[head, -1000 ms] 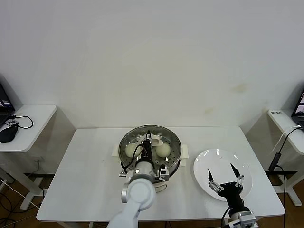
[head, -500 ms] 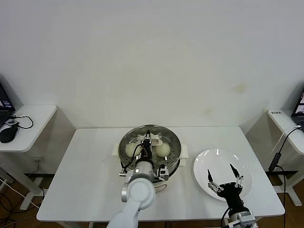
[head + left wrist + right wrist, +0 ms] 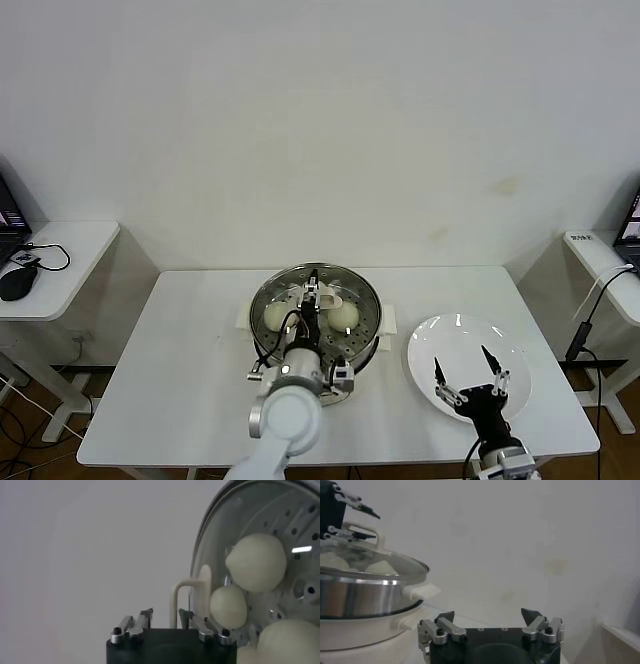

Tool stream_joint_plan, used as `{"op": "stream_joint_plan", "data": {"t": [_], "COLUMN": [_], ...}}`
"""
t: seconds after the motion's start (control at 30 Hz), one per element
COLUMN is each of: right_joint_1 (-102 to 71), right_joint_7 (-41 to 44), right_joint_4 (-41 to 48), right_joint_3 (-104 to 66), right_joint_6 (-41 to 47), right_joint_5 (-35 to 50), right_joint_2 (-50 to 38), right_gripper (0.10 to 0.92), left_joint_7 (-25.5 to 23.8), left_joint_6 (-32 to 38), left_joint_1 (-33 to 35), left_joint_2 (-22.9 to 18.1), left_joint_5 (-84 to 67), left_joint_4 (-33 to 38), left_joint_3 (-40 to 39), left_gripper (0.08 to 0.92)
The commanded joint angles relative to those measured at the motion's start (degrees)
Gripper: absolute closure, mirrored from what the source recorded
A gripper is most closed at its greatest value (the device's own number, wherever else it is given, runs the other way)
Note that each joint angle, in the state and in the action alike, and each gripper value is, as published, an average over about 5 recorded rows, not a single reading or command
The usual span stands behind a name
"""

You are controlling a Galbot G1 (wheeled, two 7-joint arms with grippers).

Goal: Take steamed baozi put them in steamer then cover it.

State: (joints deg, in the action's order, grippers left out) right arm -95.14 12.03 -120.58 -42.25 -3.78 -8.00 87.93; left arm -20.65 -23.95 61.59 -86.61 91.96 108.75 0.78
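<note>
The steamer (image 3: 368, 338) stands mid-table with the glass cover (image 3: 352, 292) lying on it. Through the glass I see baozi (image 3: 275, 316) side by side, and in the left wrist view three of the baozi (image 3: 256, 562) on the perforated floor. My left gripper (image 3: 315, 291) hovers over the cover's middle. Its fingers (image 3: 146, 615) are open on either side of the cream handle (image 3: 176, 600), which they do not clamp. My right gripper (image 3: 470, 378) rests open and empty above the white plate (image 3: 450, 340).
The steamer's white base handle (image 3: 422, 591) juts toward the right gripper (image 3: 487, 615). Side desks flank the table; the left one (image 3: 60, 270) carries a mouse and cable. The plate lies near the table's front right.
The left gripper's fingers have spread off the cover's handle, and its wrist has drawn slightly back toward me. The cover stays on the steamer. The right arm has barely moved.
</note>
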Motion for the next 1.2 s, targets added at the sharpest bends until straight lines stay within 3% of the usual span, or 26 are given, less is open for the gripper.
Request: {"op": "stream_joint_plan", "data": {"t": [0.03,0.23,0.37,0.5,0.6,0.7,0.9,1.2], "right_joint_1": [-0.51,-1.10,-1.33,-1.49,-1.73,-2.31,-3.94,-6.84], "right_joint_7": [-0.06,-0.15,-0.20,-0.27,-0.28,-0.26,-0.28,-0.22], "right_joint_4": [-0.31,0.07,0.77,1.59,1.81,1.82,1.15,0.66], "right_joint_3": [0.21,0.07,-0.53,-0.74,-0.27,0.20,0.17,-0.12], "right_joint_6": [-0.02,-0.24,-0.42,-0.54,-0.47,-0.38,-0.14,0.26], "right_joint_5": [-0.20,0.04,1.22,2.40,2.43,2.32,2.73,3.36], "right_joint_2": [0.25,0.00,-1.10,-2.24,-2.38,-2.48,-2.58,-3.46], "right_gripper": [0.203,0.202,0.203,0.202,0.203,0.203,0.203,0.203], "left_joint_7": [0.43,2.83,8.64,18.10,25.17,29.13,29.03,26.72], "left_joint_6": [0.52,2.04,3.61,5.36,11.57,16.41,17.83,26.03], "left_joint_1": [5.41,11.85,19.19,25.01,28.08,30.86,36.49,42.29], "left_joint_2": [4.04,8.74,10.42,11.83,13.24,14.64,15.18,13.48], "left_joint_5": [-4.06,-11.58,-23.57,-52.26,-76.61,-92.99,-108.17,-110.53], "left_joint_4": [10.34,20.06,25.98,28.60,27.97,26.94,24.70,16.82], "left_joint_3": [-0.76,0.83,5.61,15.37,26.17,35.16,43.15,43.25], "left_gripper": [0.365,0.209,0.179,0.177,0.177,0.177,0.177,0.177]}}
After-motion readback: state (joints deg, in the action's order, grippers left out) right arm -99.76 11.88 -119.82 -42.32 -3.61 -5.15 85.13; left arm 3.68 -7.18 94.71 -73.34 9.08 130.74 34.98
